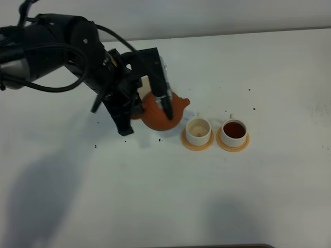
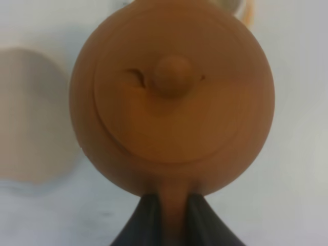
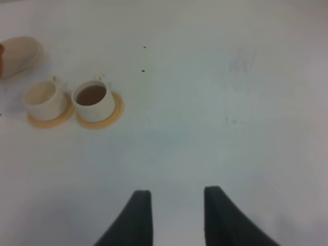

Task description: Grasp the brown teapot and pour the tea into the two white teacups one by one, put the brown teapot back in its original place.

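Left arm [image 1: 62, 46] reaching down-right, end effector [image 2: 173, 207] gripping brown teapot [image 1: 155, 118] handle

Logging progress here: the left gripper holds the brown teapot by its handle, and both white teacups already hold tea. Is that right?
Not both. The exterior high view shows tea only in the right-hand teacup; the left-hand teacup, nearer the brown teapot, looks empty. The left gripper does hold the teapot by its handle.

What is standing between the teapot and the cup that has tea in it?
Only the other cup, seemingly empty, on its coaster, right of the teapot in the high view.
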`<move>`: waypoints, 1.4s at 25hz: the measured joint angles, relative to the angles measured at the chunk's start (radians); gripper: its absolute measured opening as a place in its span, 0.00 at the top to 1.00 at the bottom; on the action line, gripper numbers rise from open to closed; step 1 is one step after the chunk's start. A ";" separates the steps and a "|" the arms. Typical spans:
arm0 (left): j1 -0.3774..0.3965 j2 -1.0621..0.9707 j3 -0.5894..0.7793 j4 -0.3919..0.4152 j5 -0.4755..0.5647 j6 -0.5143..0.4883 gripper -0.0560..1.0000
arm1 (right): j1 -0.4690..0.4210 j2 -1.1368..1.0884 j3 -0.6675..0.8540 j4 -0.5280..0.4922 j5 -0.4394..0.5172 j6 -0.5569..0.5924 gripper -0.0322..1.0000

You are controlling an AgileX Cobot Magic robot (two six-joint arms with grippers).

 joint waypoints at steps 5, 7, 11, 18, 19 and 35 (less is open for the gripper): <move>0.025 0.011 0.000 0.003 -0.072 0.287 0.84 | 0.000 0.000 0.000 0.000 0.000 0.000 0.73; 0.025 0.027 0.000 0.012 -0.115 0.381 0.84 | 0.000 0.000 0.000 0.000 0.000 0.000 0.73; 0.025 0.080 0.000 0.045 -0.221 0.524 0.84 | 0.000 0.000 0.000 0.000 0.000 0.000 0.73; 0.025 0.104 0.001 0.049 -0.340 0.731 0.84 | 0.000 0.000 0.000 0.000 0.000 0.000 0.73; 0.025 0.104 0.001 0.046 -0.346 0.756 0.84 | 0.000 0.000 0.000 0.000 0.000 0.000 0.73; -0.021 0.155 0.001 -0.024 -0.383 0.884 0.84 | 0.000 0.000 0.000 0.000 0.000 0.000 0.73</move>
